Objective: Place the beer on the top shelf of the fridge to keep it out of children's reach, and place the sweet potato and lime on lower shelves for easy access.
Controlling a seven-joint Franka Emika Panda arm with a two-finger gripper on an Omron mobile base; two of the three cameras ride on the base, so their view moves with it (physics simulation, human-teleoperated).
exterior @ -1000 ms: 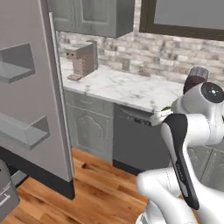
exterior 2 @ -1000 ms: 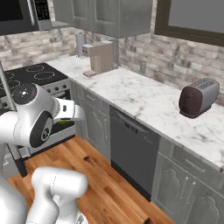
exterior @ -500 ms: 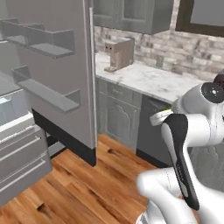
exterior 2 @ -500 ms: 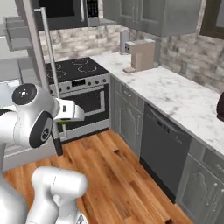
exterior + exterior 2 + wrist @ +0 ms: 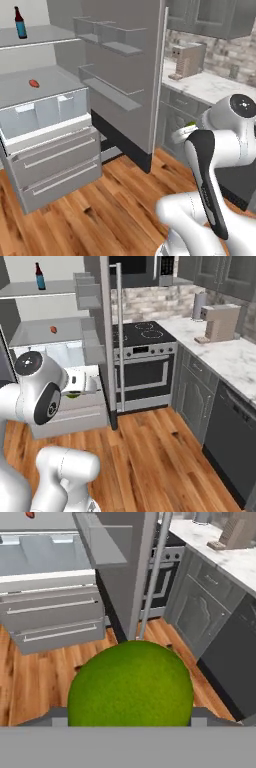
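Upright, beer (image 5: 19,22) neck up; sweet potato (image 5: 34,83) lying flat.

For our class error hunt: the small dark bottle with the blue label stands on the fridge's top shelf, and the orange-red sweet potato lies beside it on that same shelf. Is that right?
Not quite. The small dark blue-labelled bottle does stand on the fridge's top shelf, but the orange-red sweet potato lies alone on the grey shelf below, as the left base view shows.
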